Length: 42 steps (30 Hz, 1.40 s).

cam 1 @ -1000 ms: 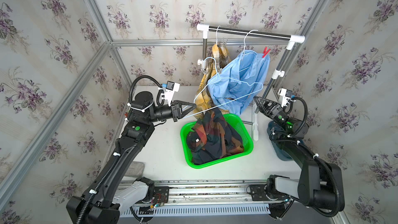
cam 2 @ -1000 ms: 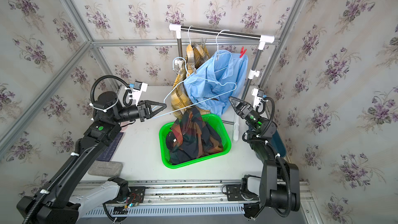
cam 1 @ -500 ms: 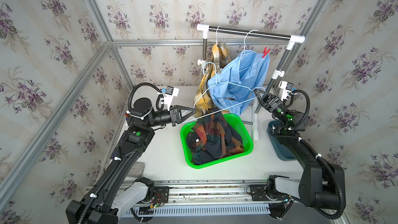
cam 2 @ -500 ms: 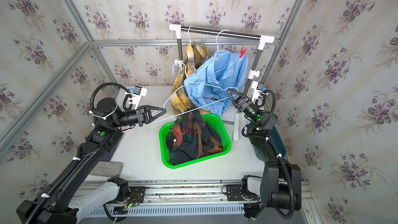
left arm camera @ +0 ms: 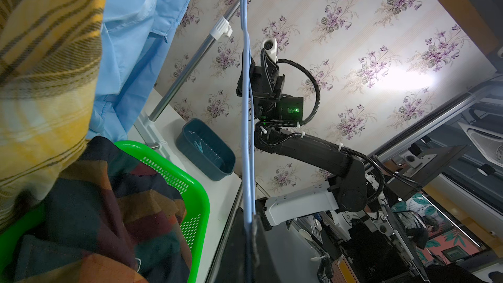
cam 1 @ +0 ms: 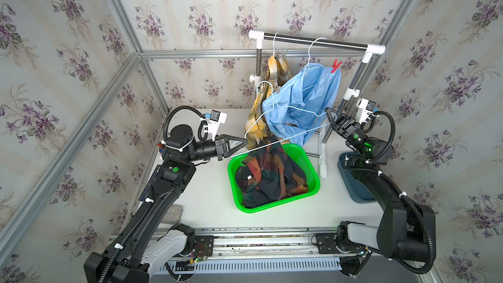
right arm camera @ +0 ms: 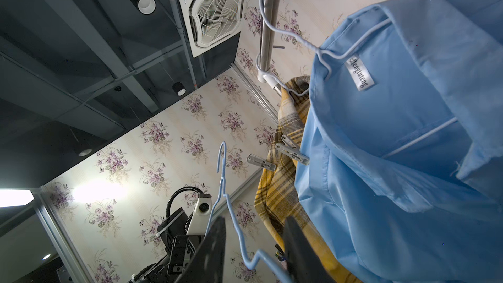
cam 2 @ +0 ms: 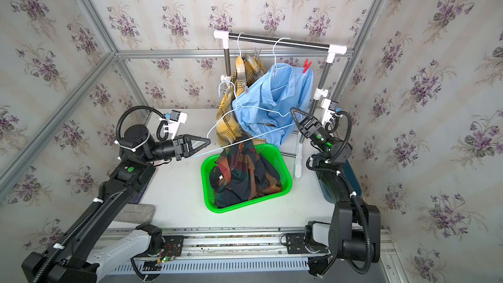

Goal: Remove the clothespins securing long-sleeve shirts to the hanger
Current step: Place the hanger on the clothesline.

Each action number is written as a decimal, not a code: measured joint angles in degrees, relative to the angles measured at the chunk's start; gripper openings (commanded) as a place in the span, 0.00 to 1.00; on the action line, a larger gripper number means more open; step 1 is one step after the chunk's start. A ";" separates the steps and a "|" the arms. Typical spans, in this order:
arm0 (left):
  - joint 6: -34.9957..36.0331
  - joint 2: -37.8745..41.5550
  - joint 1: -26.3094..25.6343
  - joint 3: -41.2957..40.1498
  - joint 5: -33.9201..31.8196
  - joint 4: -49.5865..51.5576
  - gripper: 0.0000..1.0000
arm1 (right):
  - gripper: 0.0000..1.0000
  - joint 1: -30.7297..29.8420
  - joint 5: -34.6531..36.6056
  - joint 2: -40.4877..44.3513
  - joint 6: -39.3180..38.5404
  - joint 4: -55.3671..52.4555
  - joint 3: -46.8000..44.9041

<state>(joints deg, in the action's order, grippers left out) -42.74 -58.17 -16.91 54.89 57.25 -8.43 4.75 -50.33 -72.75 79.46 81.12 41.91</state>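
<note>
Soft, limp blue shirt (cam 1: 304,96) and plaid shirt (cam 1: 275,72) hang just beyond the right gripper (cam 1: 328,111), whose half-parted jaws straddle one end of a stiff, light wire hanger (left arm camera: 246,172). The left gripper (cam 1: 246,140) is clamped on its other end. Higher up, the grey clothespins (right arm camera: 291,154) look small and springy: I'd pinch their free tails, where there's open air, minding the crowding cloth.

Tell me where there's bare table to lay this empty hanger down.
Bare table lies between the left arm and the green basket, and a strip between basket and blue bin. Crowded: the check shirt fills the basket; the plaid shirt and blue shirt hang low at the back.
</note>
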 measured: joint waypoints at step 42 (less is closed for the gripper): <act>18.60 9.11 3.56 13.33 -35.12 42.25 0.99 | 0.00 -0.63 32.92 27.85 -55.60 -86.58 50.12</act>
<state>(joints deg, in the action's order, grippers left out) -24.14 -49.06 -13.34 68.23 22.13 33.82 4.12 -17.41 -44.91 23.86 -5.45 92.03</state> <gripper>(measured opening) 0.994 0.049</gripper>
